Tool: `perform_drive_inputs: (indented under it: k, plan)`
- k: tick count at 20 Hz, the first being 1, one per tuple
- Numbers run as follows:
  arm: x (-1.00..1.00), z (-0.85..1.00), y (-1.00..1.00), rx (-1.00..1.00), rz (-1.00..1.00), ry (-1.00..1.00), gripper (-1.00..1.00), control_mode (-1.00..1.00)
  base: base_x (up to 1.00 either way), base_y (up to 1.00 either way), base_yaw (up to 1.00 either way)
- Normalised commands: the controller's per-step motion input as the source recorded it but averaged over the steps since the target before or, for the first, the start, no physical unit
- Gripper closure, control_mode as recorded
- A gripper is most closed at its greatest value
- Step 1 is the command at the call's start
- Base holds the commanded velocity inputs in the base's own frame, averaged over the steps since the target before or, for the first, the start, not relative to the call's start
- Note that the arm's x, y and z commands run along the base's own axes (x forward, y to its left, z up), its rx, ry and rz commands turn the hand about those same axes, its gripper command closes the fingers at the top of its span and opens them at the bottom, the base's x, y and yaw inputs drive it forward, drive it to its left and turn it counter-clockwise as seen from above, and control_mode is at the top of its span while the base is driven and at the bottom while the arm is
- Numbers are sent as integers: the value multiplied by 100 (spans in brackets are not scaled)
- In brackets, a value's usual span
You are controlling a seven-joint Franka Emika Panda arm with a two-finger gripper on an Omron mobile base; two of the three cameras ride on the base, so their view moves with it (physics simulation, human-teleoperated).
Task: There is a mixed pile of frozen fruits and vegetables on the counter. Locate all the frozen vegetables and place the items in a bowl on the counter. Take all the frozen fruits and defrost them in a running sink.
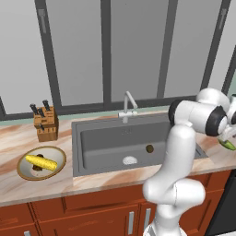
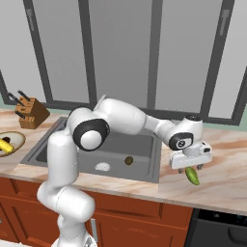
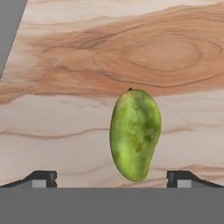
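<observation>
A green mango-shaped frozen fruit (image 3: 134, 135) lies on the counter (image 2: 226, 173) right of the sink (image 1: 106, 143). My gripper (image 2: 190, 168) hangs just above this fruit (image 2: 192, 175), open, its fingertips (image 3: 43, 177) standing wide on either side without touching it. A small brown round fruit (image 1: 150, 148) sits on the sink floor near the drain (image 1: 130, 160). At the far left the cream bowl (image 1: 57, 154) holds the yellow corn cob (image 1: 41, 162) and a dark brown lump (image 1: 38, 169).
A wooden knife block (image 1: 46, 124) stands behind the bowl. The curved faucet (image 1: 129, 103) rises at the sink's back edge. A dark appliance (image 2: 217, 226) sits below the counter at the right. Windows line the wall behind.
</observation>
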Motion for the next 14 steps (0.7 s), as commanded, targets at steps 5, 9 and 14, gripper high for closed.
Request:
perform_drive_inputs:
  k: [5, 9, 14]
  plan:
    - [40, -10, 0, 3, 6, 0, -100, -100, 0, 0, 0]
    - [36, -28, -2, 0, -1, 1, -100, -100, 0, 0, 0]
    - [2, -41, -12, 0, -7, 15, -100, -100, 0, 0, 0]
